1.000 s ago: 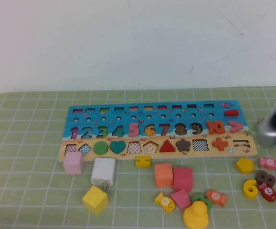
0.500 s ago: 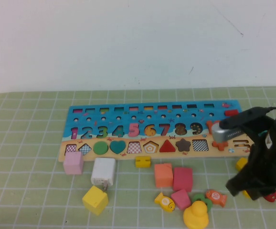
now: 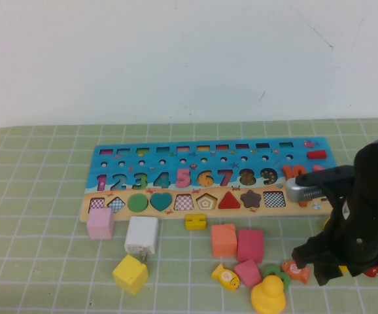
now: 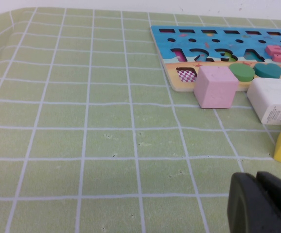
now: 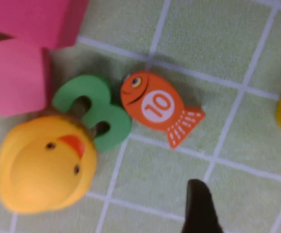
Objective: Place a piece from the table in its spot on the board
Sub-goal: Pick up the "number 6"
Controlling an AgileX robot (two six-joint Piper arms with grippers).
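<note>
Down on the green checked mat, the orange wooden fish numbered 10 [image 5: 159, 108] lies touching a green number 3 [image 5: 94, 116] beside a yellow duck [image 5: 43, 165]. Above it hovers the right gripper [image 3: 320, 265], spread open. Left gripper [image 4: 262, 204] idles by the blue number board's [image 4: 218, 41] end, closed.

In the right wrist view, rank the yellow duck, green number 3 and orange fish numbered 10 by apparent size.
1. Yellow duck, clearly largest, though it stands taller and so nearer the camera.
2-3. Green number 3 and orange fish look about alike; the duck overlaps the 3, so I won't rank them.
</note>
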